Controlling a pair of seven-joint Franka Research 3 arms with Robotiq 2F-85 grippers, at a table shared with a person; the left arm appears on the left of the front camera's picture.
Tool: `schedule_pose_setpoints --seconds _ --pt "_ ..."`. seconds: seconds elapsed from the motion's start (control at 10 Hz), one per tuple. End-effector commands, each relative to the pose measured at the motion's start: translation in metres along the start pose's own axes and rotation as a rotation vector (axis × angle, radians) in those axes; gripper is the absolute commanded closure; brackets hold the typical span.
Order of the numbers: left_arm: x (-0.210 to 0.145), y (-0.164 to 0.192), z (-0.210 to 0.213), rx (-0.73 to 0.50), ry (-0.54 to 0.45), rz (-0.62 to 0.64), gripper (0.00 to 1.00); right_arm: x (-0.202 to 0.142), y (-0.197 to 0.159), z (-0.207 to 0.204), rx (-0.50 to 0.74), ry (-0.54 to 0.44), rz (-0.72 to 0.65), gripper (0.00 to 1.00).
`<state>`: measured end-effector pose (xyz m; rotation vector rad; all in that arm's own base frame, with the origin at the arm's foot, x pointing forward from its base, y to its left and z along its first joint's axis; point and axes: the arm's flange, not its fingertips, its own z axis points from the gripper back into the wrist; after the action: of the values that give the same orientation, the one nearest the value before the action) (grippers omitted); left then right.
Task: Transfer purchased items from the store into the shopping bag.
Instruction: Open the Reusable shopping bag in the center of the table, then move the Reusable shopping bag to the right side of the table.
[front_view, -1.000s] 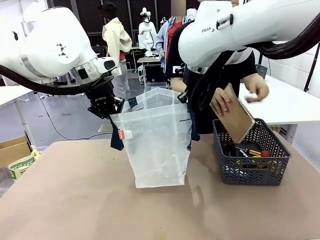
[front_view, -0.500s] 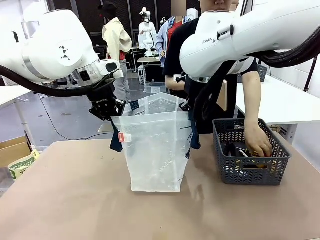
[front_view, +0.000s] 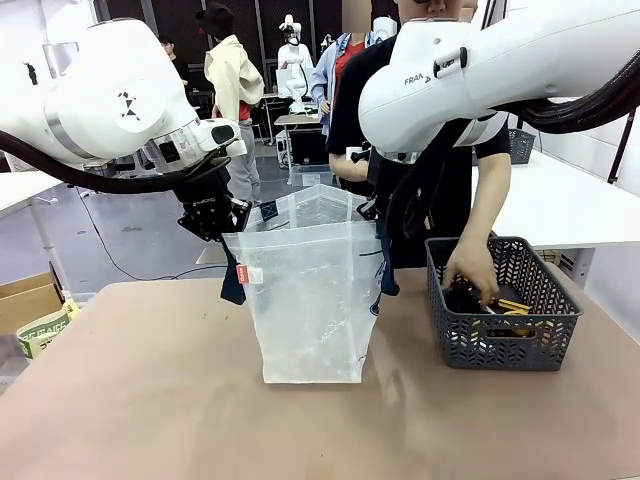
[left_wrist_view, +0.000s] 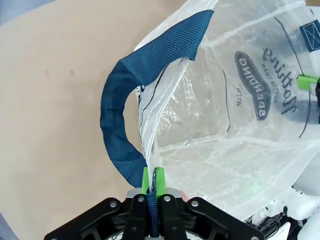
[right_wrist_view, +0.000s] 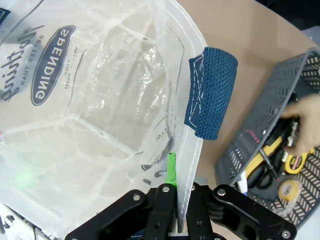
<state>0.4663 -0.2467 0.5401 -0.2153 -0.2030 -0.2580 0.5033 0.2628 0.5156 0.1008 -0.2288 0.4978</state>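
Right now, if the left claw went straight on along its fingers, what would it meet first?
The left claw is shut on the shopping bag, so its navy strap and wall come first; probably the table beyond.

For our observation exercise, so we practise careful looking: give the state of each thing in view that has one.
bag: upright, mouth held open, nothing seen inside
left gripper: shut on bag rim
right gripper: shut on opposite rim
basket: upright, items inside
hand: reaching into basket

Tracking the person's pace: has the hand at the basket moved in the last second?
Yes. The hand shifted to the left inside the basket.
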Motion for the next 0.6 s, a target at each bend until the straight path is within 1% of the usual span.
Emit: schedule_pose_setpoints --seconds 0.0,0.5 --pt "0.0012 0.0022 0.0037 0.0 -0.007 0.006 1.0 0.0007 -0.0013 -0.0002 -0.003 0.002 0.001 1.0" --pt "0.0012 0.0022 0.0037 0.0 -0.007 0.006 1.0 0.0007 -0.0013 -0.0002 -0.003 0.002 0.001 1.0"
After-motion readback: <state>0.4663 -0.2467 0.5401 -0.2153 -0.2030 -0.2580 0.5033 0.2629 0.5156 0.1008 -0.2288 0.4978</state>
